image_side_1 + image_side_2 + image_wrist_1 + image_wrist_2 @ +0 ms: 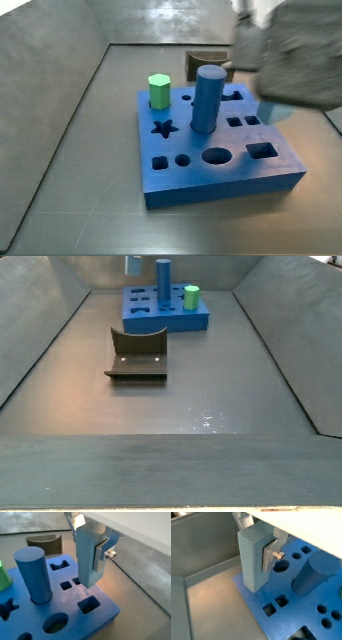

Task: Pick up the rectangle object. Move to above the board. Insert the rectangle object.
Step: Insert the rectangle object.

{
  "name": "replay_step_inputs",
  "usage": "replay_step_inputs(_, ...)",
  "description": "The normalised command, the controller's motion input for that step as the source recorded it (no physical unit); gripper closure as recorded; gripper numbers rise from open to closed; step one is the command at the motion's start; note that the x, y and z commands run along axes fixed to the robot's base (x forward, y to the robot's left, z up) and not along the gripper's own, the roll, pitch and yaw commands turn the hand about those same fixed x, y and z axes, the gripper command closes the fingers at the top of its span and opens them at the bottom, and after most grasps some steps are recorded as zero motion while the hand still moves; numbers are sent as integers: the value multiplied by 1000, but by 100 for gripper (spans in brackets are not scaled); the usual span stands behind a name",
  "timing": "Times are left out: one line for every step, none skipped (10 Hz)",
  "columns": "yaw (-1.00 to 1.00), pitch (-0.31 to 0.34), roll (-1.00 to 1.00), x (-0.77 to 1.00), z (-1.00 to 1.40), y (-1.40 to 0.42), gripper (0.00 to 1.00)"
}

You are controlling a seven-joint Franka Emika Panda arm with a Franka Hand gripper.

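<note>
The rectangle object point(87, 562) point(251, 559), a light-blue bar, hangs upright with my gripper point(91, 554) point(256, 556) shut on its upper part. One silver finger point(101, 554) point(270, 554) lies flat against its side; the other finger is hidden behind it. The bar's lower end hovers just above the blue board point(100, 617) point(294, 619), near the board's edge beside small square holes. In a side view the gripper point(287, 55) is a blur over the board's point(221, 175) far right corner. At the far end sits the board point(140, 322), with the bar's tip point(134, 264) above it.
A dark-blue cylinder point(35, 574) point(313, 576) point(207, 98) point(163, 281) and a green hexagonal peg point(159, 92) point(191, 297) stand in the board. A brown arch piece point(44, 542) point(205, 62) lies behind it. The fixture point(138, 356) stands mid-floor. Grey walls enclose the bin.
</note>
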Motion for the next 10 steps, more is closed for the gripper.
replay_step_inputs(-697, 129, 203, 14, -34, -106, 100)
replay_step_inputs(0, 0, -26, 14, -6, -9, 100)
replay_step_inputs(-249, 80, -23, 674, -3, -334, 100)
replay_step_inputs(-274, 80, -37, 657, 0, -311, 100)
replay_step_inputs(-137, 49, 0, 129, 0, 0, 100)
replay_step_inputs(0, 0, 29, 0, 0, 0, 100)
replay_step_inputs(0, 186, 326, 111, 0, 0, 100)
replay_step_inputs(-29, 437, 643, 463, 0, -97, 100)
replay_step_inputs(-77, 717, 671, 437, 0, -66, 100)
replay_step_inputs(-3, 994, 586, 340, 0, -26, 100)
